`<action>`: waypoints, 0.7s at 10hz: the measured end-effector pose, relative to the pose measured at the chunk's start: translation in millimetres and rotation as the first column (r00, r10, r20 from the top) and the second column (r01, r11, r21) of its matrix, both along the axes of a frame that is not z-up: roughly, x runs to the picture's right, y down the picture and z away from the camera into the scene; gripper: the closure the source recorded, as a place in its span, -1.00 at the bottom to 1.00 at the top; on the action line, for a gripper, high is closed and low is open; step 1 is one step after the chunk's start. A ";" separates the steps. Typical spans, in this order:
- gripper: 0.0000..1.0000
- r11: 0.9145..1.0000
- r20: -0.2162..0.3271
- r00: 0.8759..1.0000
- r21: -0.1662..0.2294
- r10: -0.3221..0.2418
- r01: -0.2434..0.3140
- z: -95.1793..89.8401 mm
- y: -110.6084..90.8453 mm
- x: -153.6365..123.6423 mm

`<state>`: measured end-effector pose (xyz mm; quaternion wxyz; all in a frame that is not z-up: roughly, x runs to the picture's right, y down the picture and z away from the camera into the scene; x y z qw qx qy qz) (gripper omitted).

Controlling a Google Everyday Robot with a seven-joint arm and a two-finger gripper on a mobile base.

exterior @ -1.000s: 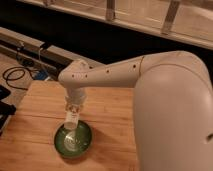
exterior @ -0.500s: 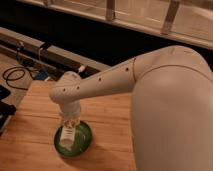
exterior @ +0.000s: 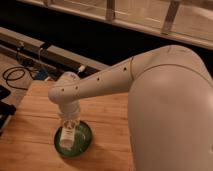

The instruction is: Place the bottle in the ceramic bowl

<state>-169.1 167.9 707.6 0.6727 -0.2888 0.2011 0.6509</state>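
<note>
The green ceramic bowl (exterior: pixel 86 142) sits on the wooden table near its front left. The slim white bottle (exterior: pixel 68 133) stands nearly upright with its lower end inside the bowl, on the left side. My gripper (exterior: pixel 69 122) points straight down over the bowl and is shut on the bottle's upper part. The white arm reaches in from the right, and its wrist hides the bottle's top.
The wooden table (exterior: pixel 112 117) ends at a left edge and a back edge. Black cables (exterior: pixel 15 76) lie on the floor to the left. A dark rail (exterior: pixel 45 49) runs behind the table. My large white arm body fills the right side.
My arm has swung left. The bottle has moved sideways with it, and its lower end is inside the bowl.
</note>
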 end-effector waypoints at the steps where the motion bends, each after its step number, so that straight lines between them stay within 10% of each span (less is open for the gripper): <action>1: 0.90 1.000 -0.001 1.000 0.000 0.001 -0.001 0.3 -0.3 0.7; 7: 1.00 1.000 0.000 1.000 -0.001 0.000 0.000 0.7 0.2 -0.1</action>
